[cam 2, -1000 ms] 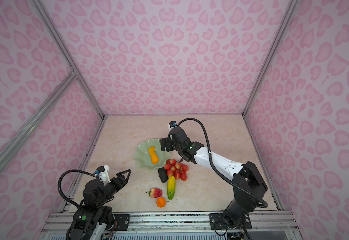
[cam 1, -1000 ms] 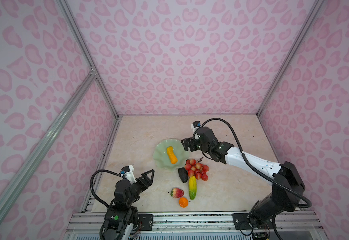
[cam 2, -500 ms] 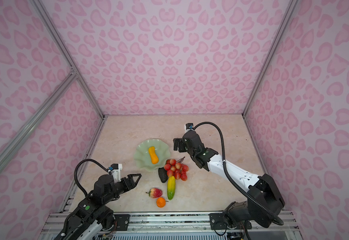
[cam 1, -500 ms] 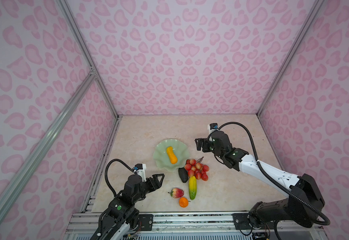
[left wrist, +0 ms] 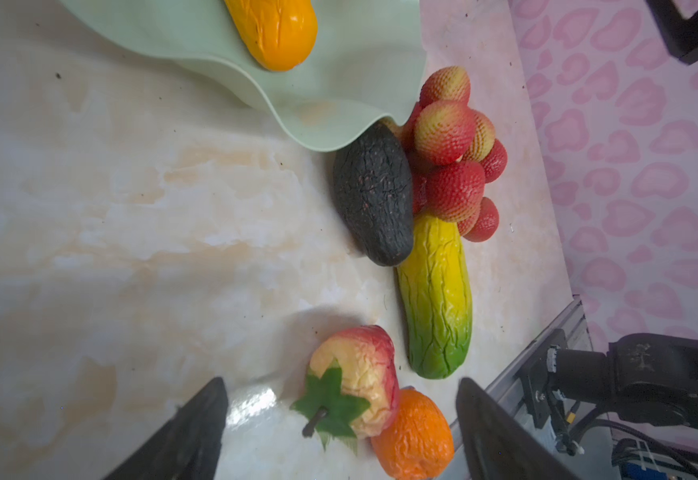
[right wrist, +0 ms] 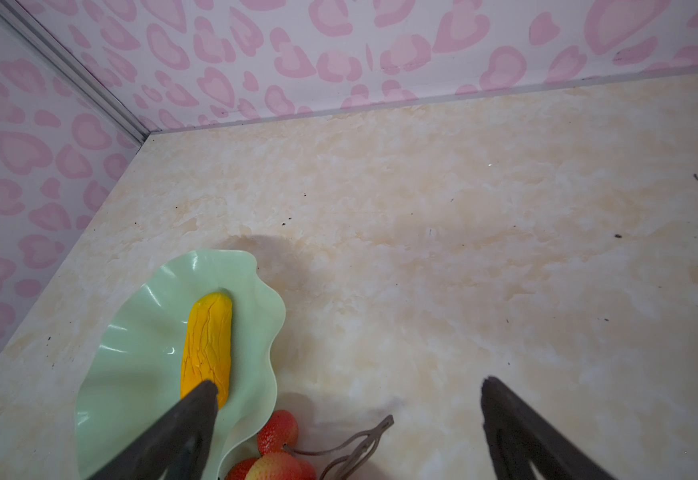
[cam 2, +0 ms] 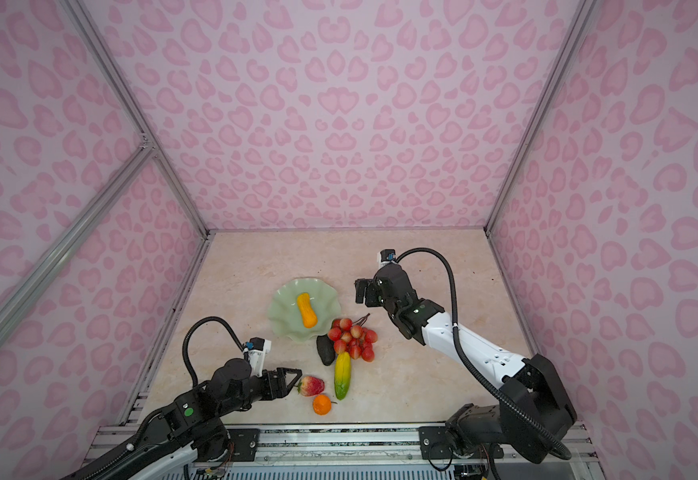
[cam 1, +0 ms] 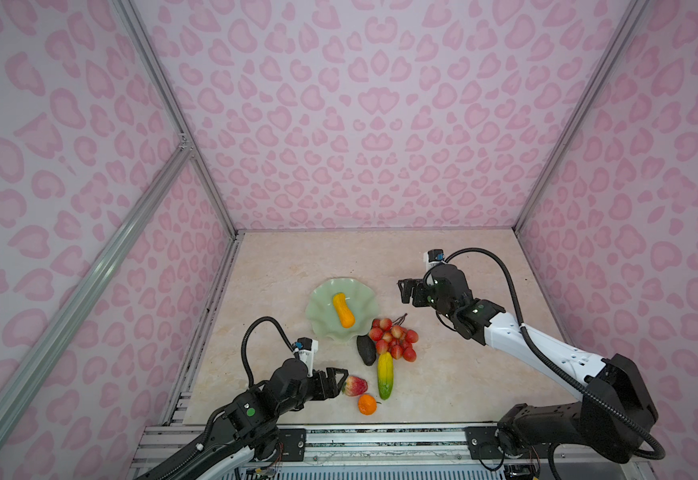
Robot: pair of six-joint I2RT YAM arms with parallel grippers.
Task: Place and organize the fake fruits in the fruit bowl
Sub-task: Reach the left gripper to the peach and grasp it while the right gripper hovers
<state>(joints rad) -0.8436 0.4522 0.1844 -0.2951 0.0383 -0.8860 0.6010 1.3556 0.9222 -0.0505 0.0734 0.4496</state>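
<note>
In both top views, left gripper (cam 1: 340, 379) spread wide and empty just short of the strawberry (cam 1: 355, 385), right gripper (cam 1: 406, 291) agape, empty, beside the fruit bowl (cam 1: 322, 309) holding the gourd (cam 1: 343, 310), left wrist view, strawberry between the parted jaws, small orange (left wrist: 414, 438) touching it, right wrist view, berry cluster (right wrist: 276, 451) between splayed jaws.

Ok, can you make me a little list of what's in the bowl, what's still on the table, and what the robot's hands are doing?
In bowl: orange-yellow gourd, lying alone in the fruit bowl
On table: berry cluster, avocado, yellow-green oblong, strawberry, small orange
Left end effector: open, empty, right beside the strawberry
Right end effector: open, empty, to the right of the bowl
Fruits left to place: five
</note>
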